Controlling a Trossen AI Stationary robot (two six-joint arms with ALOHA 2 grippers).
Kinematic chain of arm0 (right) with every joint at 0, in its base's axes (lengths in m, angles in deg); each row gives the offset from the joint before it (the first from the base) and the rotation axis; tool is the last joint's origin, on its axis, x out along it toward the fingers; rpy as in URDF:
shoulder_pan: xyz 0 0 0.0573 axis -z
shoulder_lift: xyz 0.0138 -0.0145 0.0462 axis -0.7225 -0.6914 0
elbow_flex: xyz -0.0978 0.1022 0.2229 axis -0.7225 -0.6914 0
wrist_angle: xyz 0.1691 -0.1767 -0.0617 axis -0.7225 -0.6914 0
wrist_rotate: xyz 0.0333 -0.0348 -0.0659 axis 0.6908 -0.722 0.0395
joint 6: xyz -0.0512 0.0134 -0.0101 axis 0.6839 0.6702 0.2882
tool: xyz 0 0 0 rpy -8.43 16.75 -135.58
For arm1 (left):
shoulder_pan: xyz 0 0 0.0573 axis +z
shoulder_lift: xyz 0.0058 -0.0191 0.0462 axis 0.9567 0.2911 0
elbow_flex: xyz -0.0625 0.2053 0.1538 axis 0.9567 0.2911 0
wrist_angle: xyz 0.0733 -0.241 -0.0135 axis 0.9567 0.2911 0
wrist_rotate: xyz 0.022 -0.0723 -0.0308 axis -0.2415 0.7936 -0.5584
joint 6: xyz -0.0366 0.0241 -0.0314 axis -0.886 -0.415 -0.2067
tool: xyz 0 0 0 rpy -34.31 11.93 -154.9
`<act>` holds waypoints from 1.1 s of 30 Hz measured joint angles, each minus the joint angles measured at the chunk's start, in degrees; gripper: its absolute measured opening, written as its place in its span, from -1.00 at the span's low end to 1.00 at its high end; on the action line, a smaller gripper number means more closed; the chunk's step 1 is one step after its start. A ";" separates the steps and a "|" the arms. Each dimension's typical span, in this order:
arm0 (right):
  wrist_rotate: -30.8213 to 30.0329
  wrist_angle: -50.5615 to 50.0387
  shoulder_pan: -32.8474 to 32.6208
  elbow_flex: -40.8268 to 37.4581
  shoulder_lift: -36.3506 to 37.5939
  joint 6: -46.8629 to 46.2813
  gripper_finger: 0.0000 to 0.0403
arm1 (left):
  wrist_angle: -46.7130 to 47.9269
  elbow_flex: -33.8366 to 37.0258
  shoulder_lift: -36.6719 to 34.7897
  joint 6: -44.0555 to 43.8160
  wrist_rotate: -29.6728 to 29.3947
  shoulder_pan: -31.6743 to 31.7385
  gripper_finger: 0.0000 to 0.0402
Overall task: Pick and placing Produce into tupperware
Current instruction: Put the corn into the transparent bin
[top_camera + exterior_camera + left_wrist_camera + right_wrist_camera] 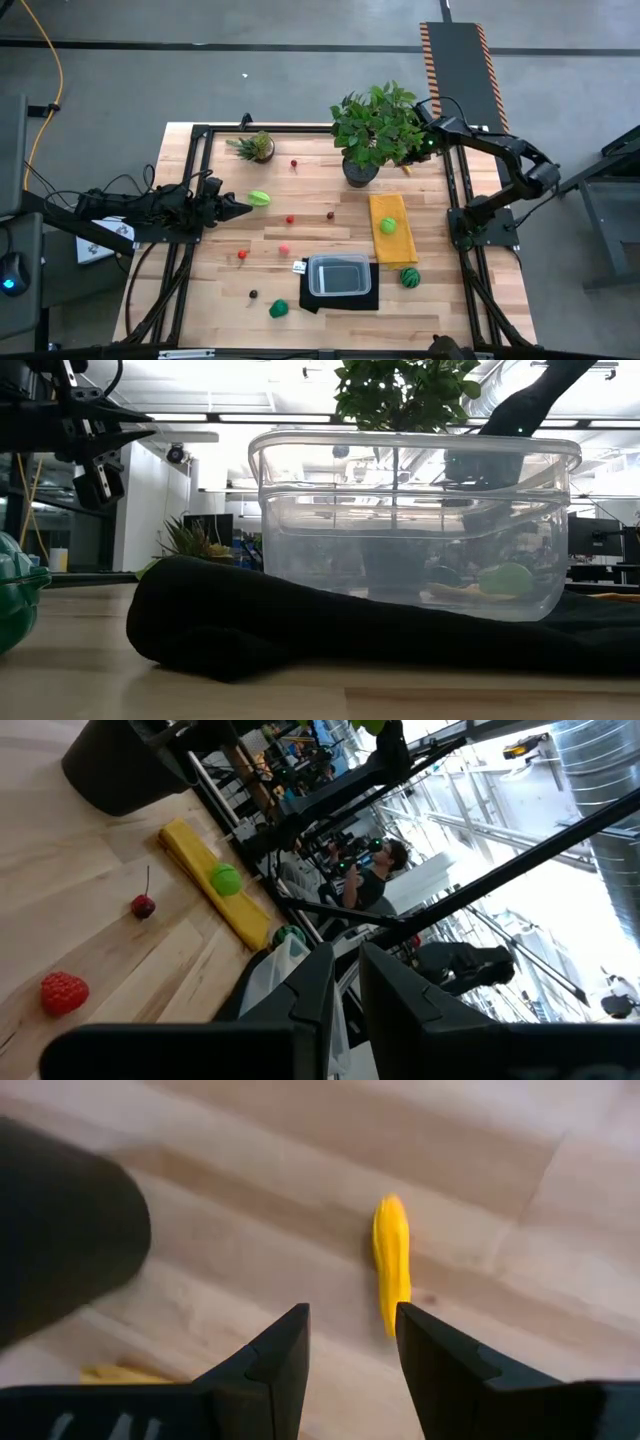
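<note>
One clear rounded-corner plastic tupperware (339, 274)

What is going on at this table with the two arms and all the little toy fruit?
Two robot arms are sorting toy produce into a clear tupperware, which sits empty on a black mat. The left gripper hangs near a light green piece, fingers nearly together, holding nothing. The right gripper, beside the big potted plant, hovers open over a small yellow piece. The rest lies scattered on the table.
</note>
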 joint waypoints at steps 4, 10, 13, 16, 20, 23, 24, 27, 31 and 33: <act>-0.98 -1.63 0.04 3.06 -2.49 0.98 -0.29 | 0.00 0.00 0.00 -0.02 0.02 -0.02 -0.79; -1.64 -4.76 0.04 5.74 -7.18 2.53 -0.29 | 0.00 0.00 0.00 -0.02 0.02 -0.02 -0.79; -2.29 -4.98 0.02 6.09 -8.32 2.83 -0.29 | -0.01 0.00 0.00 -0.02 0.02 0.00 -0.79; -2.52 -4.96 0.02 6.06 -8.50 3.00 -0.29 | 0.00 0.00 0.00 -0.04 0.02 -0.01 -0.79; -3.12 -5.31 0.06 6.06 -8.50 3.03 -0.29 | 0.00 0.00 0.00 -0.02 0.02 0.00 -0.79; -3.14 -5.51 0.13 6.02 -8.50 3.02 -0.29 | 0.00 0.00 0.00 -0.02 0.02 0.00 -0.79; -3.14 -5.50 0.13 6.02 -8.50 3.02 -0.29 | 0.00 0.00 0.00 -0.02 0.02 -0.02 -0.79; -3.11 -5.51 0.15 6.00 -8.66 3.02 -0.29 | 0.00 0.00 0.00 -0.02 0.02 -0.01 -0.79; -2.90 -5.46 0.15 6.02 -9.67 3.02 -0.29 | 0.00 0.00 0.00 -0.02 0.03 -0.01 -0.79; -2.90 -5.45 0.15 6.02 -10.49 3.11 -0.29 | 0.00 0.00 0.00 -0.02 0.02 0.00 -0.79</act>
